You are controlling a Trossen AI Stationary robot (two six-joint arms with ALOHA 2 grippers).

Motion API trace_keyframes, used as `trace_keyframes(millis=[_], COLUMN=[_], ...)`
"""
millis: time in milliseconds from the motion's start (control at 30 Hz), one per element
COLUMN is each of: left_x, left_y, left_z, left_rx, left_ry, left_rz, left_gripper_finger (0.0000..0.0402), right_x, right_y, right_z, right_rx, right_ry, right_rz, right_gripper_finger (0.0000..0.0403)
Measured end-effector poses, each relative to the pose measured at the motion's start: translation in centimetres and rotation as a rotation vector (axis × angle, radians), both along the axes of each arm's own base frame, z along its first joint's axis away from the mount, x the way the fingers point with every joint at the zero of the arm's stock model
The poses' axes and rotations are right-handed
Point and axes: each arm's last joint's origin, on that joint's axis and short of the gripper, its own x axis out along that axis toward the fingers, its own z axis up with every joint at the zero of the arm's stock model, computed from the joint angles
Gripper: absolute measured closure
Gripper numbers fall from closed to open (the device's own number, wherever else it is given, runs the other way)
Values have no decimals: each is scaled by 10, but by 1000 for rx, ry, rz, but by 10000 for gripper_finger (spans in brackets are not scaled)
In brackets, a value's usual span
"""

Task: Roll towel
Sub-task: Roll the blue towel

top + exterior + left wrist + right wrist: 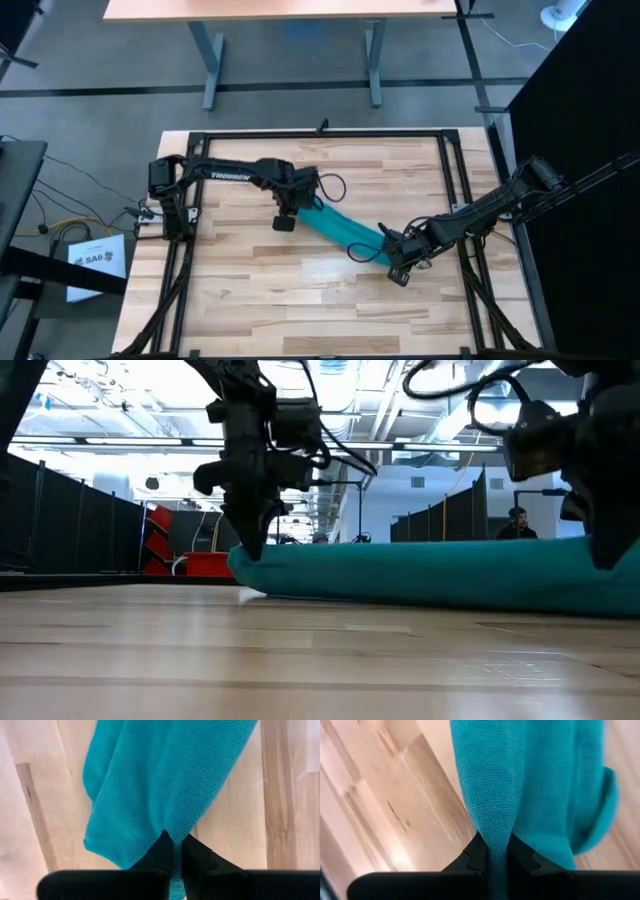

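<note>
Both hands grip the towel (340,228), one at each end: the left hand (298,205) has its two fingers (161,851) pinched tight on a fold at the towel's far-left end, and the right hand (397,252) is clamped just as tightly on the end nearer the front right, cloth squeezed between its fingers (476,851).

Behind the counter the low view looks into a large hall with a bright ceiling of lights and ducts, dark partition panels along the left side (80,520), a red unit (195,560) on the floor beyond, and a person (518,525) far off on the right. From above, grey floor surrounds the counter, with a second desk (290,10) past its far edge.

The counter (260,290) is pale wood planks in a black frame.

The towel is plain teal, gathered into a long narrow band that runs diagonally across the middle of the counter, lying low on the wood between the two hands. Its weave is fine and even, with soft rounded folds along its edges.
</note>
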Motion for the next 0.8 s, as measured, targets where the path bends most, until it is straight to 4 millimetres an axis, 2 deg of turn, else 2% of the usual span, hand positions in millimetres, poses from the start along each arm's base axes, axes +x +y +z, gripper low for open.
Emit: trace_keyframes(millis=[233, 533, 800], left_x=[2, 12, 12], left_y=[21, 39, 61], left_z=[6, 10, 11], left_rx=[-8, 60, 77], left_ry=[-84, -242, -318], left_rz=[-26, -60, -11], left_gripper_finger=[393, 393, 393], right_x=[-20, -46, -54], right_y=[-25, -41, -44], right_z=[7, -16, -35], right_rx=[81, 178, 197], right_ry=[-70, -90, -66], right_rz=[-181, -344, -370], right_gripper_finger=[376, 376, 376])
